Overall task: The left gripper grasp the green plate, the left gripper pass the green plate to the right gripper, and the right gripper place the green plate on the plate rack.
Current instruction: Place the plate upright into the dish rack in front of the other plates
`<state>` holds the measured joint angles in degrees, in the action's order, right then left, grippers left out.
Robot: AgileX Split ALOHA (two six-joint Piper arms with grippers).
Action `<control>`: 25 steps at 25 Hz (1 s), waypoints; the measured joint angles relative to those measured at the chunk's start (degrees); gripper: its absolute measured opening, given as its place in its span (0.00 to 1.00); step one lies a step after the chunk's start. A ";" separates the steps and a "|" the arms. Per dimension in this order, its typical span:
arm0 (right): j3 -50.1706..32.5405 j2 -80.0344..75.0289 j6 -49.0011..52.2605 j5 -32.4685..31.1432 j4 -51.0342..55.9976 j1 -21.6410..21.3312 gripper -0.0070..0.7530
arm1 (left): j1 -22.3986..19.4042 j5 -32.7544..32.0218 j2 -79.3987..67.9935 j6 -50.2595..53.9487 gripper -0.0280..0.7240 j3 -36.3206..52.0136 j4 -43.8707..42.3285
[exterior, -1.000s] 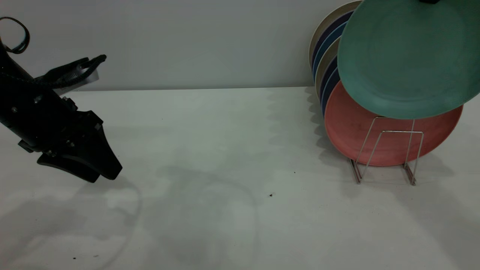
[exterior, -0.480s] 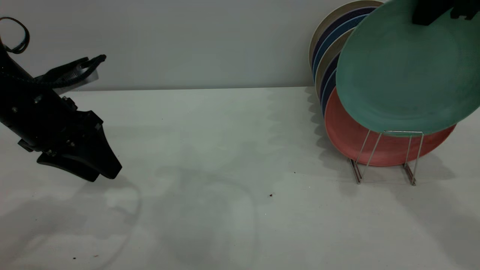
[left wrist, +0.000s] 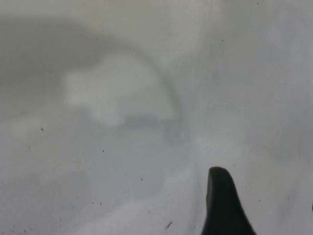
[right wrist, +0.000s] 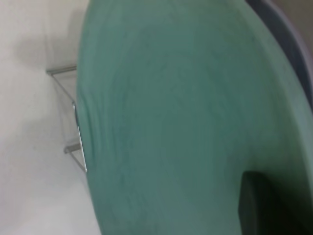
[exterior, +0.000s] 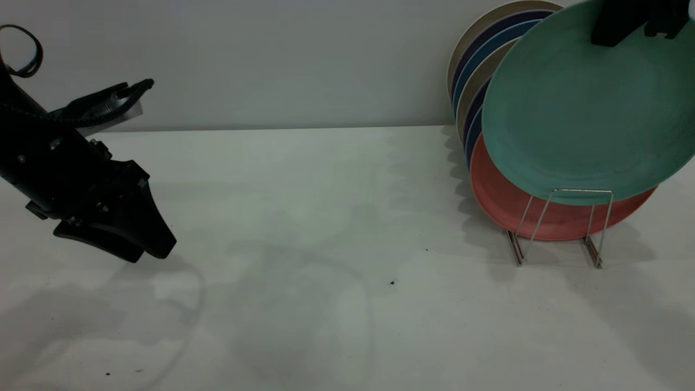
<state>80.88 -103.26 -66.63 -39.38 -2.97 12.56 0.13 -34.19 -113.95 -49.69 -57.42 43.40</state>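
Teal-green round plastic plate [exterior: 575, 114]: clamped at upper rim by right hand [exterior: 624, 24], lowered toward silver wire plate rack [exterior: 564, 222]; rim to be seated behind front loop. Left hand [exterior: 130, 244]: parked, open and empty.

Green plate [exterior: 581, 114] — round, matte teal-green, low raised rim; held near upright, tilted, face toward the exterior camera, its top edge pinched by the right gripper [exterior: 624, 21]. Lower edge sits just behind the top bar of the rack's front loop.

Rack [exterior: 562, 225] — thin silver wire, short trapezoid loops, standing on the table at right.
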 joint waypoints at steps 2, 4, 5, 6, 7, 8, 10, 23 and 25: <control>0.00 0.00 0.00 -0.48 0.50 0.00 0.17 | 0.00 0.07 0.00 0.00 0.65 0.00 0.00; 0.00 0.00 0.00 -1.29 1.38 0.00 0.21 | 0.00 0.11 0.00 -0.07 0.65 0.00 0.00; 0.00 0.00 0.00 -1.82 1.94 0.00 0.24 | 0.00 0.11 0.00 -0.07 0.65 0.00 0.00; 0.00 0.00 0.00 -2.16 2.61 0.00 0.26 | 0.00 0.11 0.00 -0.07 0.65 0.00 0.00; 0.00 0.00 0.00 -2.60 2.97 0.00 0.28 | 0.00 0.13 0.00 -0.07 0.65 0.00 0.00; 0.00 0.00 0.00 -2.84 3.96 0.00 0.30 | 0.00 0.13 0.00 -0.07 0.65 0.00 0.00; 0.00 0.00 0.00 -3.46 5.09 0.00 0.32 | 0.00 0.13 0.00 -0.07 0.65 0.00 0.00; 0.07 0.00 15.91 -12.50 11.15 0.00 0.32 | 0.00 0.93 0.00 9.43 0.65 -0.97 -6.78; 0.13 0.00 26.48 -12.64 11.99 0.00 0.32 | 0.00 0.48 0.00 16.69 0.65 -2.97 -13.56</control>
<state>81.01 -103.26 -40.15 -52.02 9.03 12.56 0.13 -33.71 -113.95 -33.00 -60.39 29.84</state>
